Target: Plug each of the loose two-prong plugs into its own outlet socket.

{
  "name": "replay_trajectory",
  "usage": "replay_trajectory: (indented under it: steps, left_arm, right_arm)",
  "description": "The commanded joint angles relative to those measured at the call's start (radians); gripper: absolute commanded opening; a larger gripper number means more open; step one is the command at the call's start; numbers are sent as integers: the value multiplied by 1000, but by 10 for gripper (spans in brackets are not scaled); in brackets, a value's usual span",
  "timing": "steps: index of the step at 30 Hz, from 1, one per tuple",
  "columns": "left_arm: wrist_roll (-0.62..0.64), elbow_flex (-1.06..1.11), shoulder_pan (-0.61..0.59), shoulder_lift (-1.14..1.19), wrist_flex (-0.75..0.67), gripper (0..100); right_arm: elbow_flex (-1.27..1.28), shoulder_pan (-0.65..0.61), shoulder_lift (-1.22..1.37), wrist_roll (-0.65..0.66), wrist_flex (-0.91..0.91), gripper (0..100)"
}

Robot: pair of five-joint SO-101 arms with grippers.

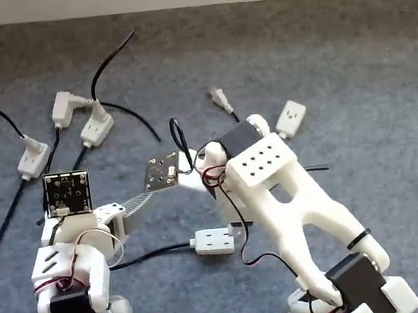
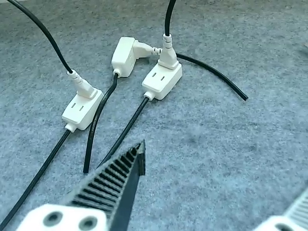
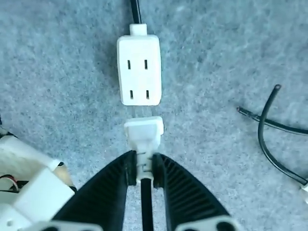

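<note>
I have a grey carpet-covered desk (image 1: 364,41) under both arms. The big white plastic right arm (image 1: 294,207) stretches from the near right corner toward the middle. The white plastic left arm (image 1: 71,285) sits low at the near left corner.

The right tool (image 3: 143,168) has its black fingers pressed onto the neck of a white two-prong plug (image 3: 143,131), pinching it where the black cord leaves. The plug lies in line with a white rectangular four-slot outlet block (image 3: 139,70), just off its short end. Thin prongs cross the narrow gap, and I cannot tell whether they have entered. In the high view this block lies near the middle front of the desk, with its cord running toward the left arm.

The left tool (image 2: 221,173) is spread wide and holds nothing. Its black ribbed finger (image 2: 120,178) hangs over bare carpet. Beyond it lie three white plastic outlets, close together, each with a plug pushed in: a near one (image 2: 83,108), a middle one (image 2: 162,77) and a far one (image 2: 124,57).

Past the right arm a lone white outlet (image 1: 291,118) lies by itself — and a small pale loose plug (image 1: 220,99) lies near it, not touching. A cut black cord end (image 3: 269,125) curls on the carpet beside the right tool.
</note>
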Motion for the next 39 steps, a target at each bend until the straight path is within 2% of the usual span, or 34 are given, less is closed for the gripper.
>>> replay_trajectory:
  steps: [1, 6, 11, 19, 26, 32, 36, 39]
  left_arm:
    - [11, -15, 15, 1, -14, 474]
    - [11, -13, 64, 1, -14, 476]
    - [11, -8, 65, -2, -14, 478]
    - [11, -5, 88, -1, -14, 476]
    - [-8, 15, 113, 1, -14, 475]
    - [-14, 21, 196, -1, 21, 475]
    - [-38, 25, 199, -1, 21, 475]
    - [-35, 18, 153, -8, 17, 475]
  right_arm:
    - [-16, -4, -19, -144, -102, 6]
    - [27, -105, -142, -416, -351, 6]
    - [211, -182, -328, -548, -509, 6]
    - [277, -219, -414, -617, -450, 6]
    - [137, -255, -424, -647, -361, 6]
    - [85, -251, -424, -647, -346, 6]
    - [85, -251, -424, -644, -346, 6]
    - [87, -249, -423, -609, -309, 6]
